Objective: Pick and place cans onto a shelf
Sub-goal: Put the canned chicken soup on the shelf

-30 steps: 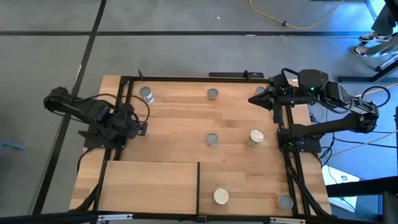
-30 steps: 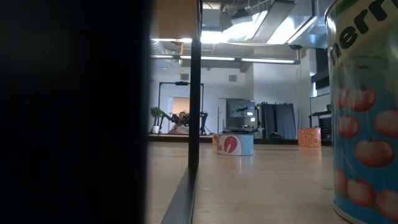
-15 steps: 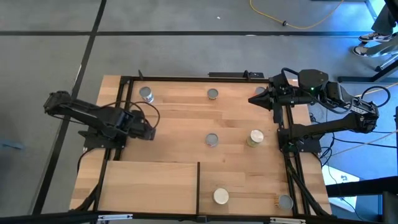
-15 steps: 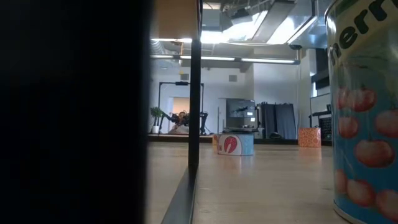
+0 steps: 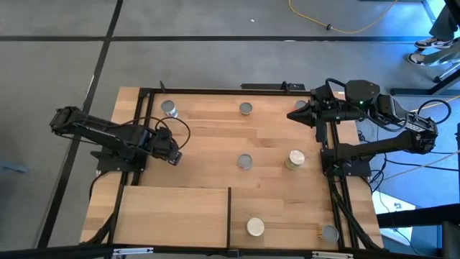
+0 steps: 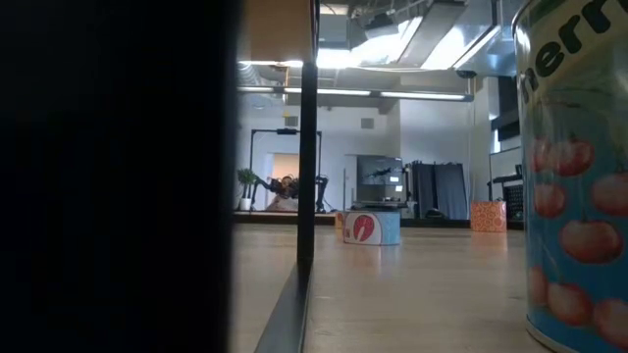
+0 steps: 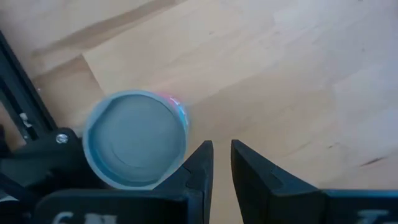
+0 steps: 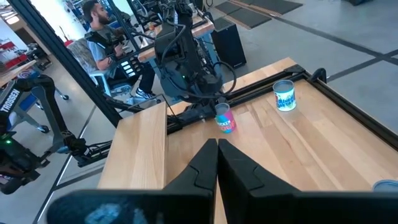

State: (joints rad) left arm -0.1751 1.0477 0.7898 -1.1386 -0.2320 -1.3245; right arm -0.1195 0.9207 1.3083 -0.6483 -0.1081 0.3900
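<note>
A can with a blue-grey top and a pink label (image 7: pixel 135 148) stands upright on the tabletop near the left edge, also seen as the pink can (image 8: pixel 225 119). My left gripper (image 7: pixel 222 146) points down right beside it, open by a narrow gap with nothing between the fingers; from above, the left gripper (image 5: pixel 174 155) hides the can. My right gripper (image 5: pixel 298 114) hangs shut, high over the far right. Other cans stand on their bases: one far left (image 5: pixel 169 108), one far middle (image 5: pixel 246 108), one at the centre (image 5: pixel 245 161). The shelf (image 5: pixel 172 212) lies near left. My left gripper comes from above, pointing steeply down. The outer side of one finger (image 7: pixel 199 167) stands right at the can's rim (image 7: pixel 179 158). I cannot tell whether it touches the can. The can is not between the fingers.
A white-topped can (image 5: pixel 295 159) stands right of centre, another (image 5: pixel 255 227) near the front, and a grey one (image 5: pixel 329 232) at the near right corner. A cherry-print can (image 6: pixel 574 196) looms close in the low view. A black frame (image 5: pixel 140 115) edges the table. A person (image 8: pixel 99 31) sits beyond it.
My left gripper has come down and gone a little toward the table's right edge, rolling about its own axis. It now stands low beside the pink-labelled can. My right arm has kept still.
</note>
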